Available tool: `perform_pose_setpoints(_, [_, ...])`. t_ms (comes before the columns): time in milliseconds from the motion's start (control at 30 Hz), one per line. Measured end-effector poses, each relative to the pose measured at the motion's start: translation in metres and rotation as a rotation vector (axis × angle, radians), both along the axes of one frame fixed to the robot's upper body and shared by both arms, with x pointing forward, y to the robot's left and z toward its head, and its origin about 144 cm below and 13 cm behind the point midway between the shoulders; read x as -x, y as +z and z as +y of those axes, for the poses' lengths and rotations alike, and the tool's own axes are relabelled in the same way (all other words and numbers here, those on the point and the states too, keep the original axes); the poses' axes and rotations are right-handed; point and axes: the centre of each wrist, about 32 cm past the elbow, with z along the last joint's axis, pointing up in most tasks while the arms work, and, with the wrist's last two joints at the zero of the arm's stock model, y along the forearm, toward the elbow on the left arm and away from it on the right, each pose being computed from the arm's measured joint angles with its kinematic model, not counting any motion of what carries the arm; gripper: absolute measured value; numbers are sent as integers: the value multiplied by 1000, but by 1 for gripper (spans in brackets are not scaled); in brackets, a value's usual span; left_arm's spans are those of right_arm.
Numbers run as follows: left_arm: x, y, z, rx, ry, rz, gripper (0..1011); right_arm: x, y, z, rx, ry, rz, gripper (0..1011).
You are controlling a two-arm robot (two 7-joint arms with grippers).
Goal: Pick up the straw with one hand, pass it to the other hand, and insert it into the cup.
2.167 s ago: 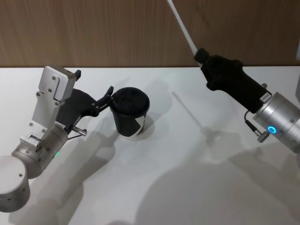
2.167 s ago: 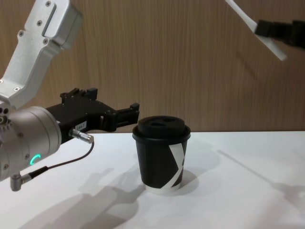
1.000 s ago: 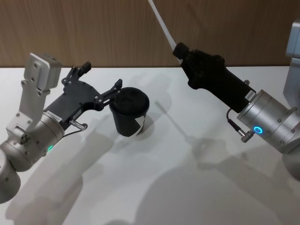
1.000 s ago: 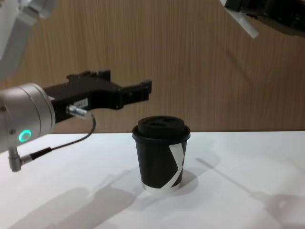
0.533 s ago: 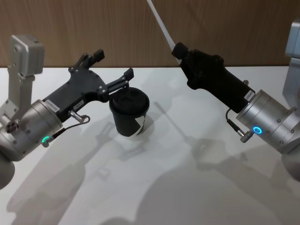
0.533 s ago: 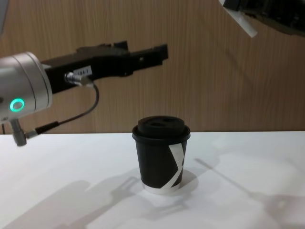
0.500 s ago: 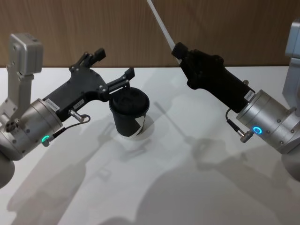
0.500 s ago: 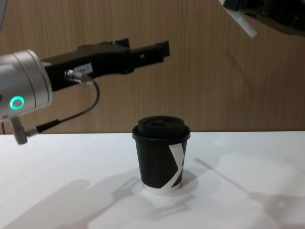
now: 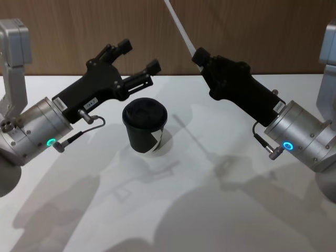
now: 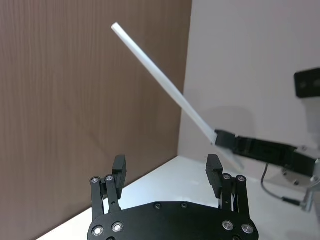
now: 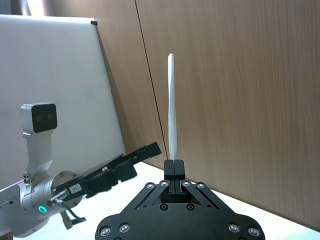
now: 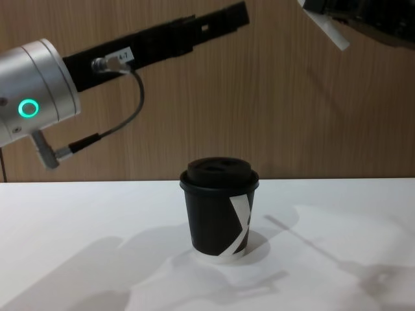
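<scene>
Black against the wood-panelled wall (image 9: 63, 31), the left hand (image 9: 138, 55) hangs in the air on the left side of the scene, raised well above the white surface (image 9: 210, 210). Its two fingers are spread wide with nothing between them, and they point up and to the right. Near the middle of the surface stands the cup (image 9: 145, 126), upright with its domed lid on, the white stripe facing the near side. It sits below the left hand's fingertips and touches neither hand. To the right, high over the surface, the right hand (image 9: 198, 54) is pinched tight on the straw (image 9: 181, 29). It grips the straw close to its lower end, so that a short stub pokes out beneath the fingers while the long part slants up and away toward the far left. The straw's free length lies ahead of the left hand's open fingers, clear of them.
</scene>
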Motion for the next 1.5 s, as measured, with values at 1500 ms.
perform_pose_setpoints(1500, [-51,-8,-23,271,-306,98,1000,0,0,0,0,0,0,0])
